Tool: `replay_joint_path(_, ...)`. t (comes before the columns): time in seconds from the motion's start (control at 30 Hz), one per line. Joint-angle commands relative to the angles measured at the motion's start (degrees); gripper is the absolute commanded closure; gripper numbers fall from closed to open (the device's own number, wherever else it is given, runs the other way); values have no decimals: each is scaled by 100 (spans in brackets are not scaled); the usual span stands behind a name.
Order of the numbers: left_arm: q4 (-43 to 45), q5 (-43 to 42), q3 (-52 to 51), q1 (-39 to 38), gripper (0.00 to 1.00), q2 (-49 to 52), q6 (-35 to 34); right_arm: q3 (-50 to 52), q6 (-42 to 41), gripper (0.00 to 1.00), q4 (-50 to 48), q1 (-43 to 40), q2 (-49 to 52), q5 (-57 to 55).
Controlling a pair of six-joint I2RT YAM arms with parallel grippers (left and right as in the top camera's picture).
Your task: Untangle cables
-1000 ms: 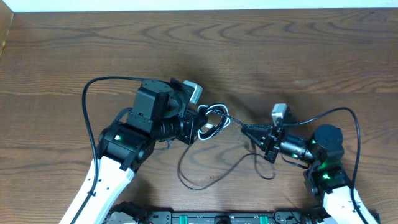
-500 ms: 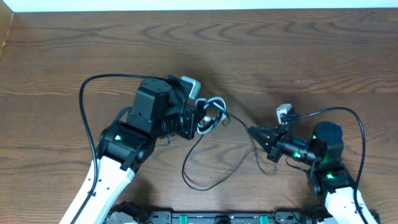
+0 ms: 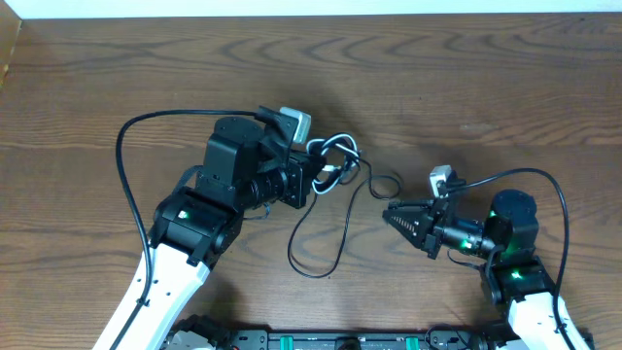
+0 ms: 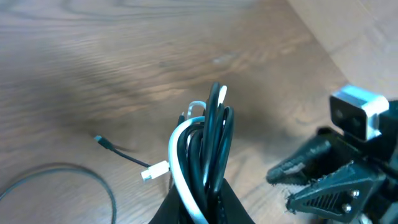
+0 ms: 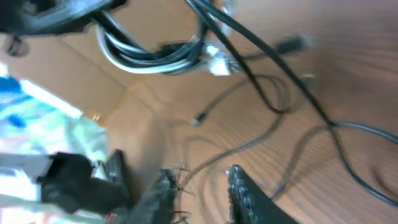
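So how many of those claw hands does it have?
2. The left gripper, mid-table, is shut on the bundled cables; the right gripper sits open to its right, holding nothing.

Overhead looks straight down on the whole surface [image 3: 437,78]. Wrist cameras sit low and close, facing each other, both showing the cable bundle [image 4: 211,137].

Soft, even light covered the table [image 3: 466,78], with faint diffuse shadows near its middle. Overhead was sharp; the left wrist view showed the cables [image 4: 208,143] fairly crisp; the right wrist view was heavily motion-blurred.
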State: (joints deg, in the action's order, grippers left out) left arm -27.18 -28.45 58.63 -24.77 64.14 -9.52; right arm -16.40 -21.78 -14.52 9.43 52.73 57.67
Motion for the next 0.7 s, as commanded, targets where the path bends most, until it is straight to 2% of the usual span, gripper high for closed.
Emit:
replay_joint_path(0.0,31,-636,85,20,92,-15,656,-72,39,64,-107,-35,-31,476)
replay_joint_path(0.03,26,-695,85,20,93,-15,769,-72,37,61,-129,-35,-33,479)
replay_joint_path(0.13,28,-968,83,20,92,-15,1250,-72,-118,61,-184,-35,-35,485)
replay_joint_path(0.27,31,-1486,85,20,92,-15,1996,-72,-1281,58,-284,-33,-35,487)
replay_joint_path(0.33,31,-1585,83,20,92,-15,2188,-72,-1440,52,-282,-35,-33,485)
replay_joint_path(0.4,26,-1593,83,20,92,-15,2256,-72,-1290,36,-284,-35,-33,485)
replay_joint_path(0.43,22,-1593,83,20,92,-15,2262,-72,-1132,25,-291,-35,-35,483)
replay_joint_path(0.5,4,-1593,85,20,92,-15,2264,-72,-514,16,-293,-35,-35,479)
replay_joint_path(0.53,-13,-1591,85,20,92,-15,2271,-72,-264,13,-289,-35,-33,479)
replay_joint_path(0.67,-144,-1589,83,20,92,-15,2455,-72,116,13,-363,-35,-35,476)
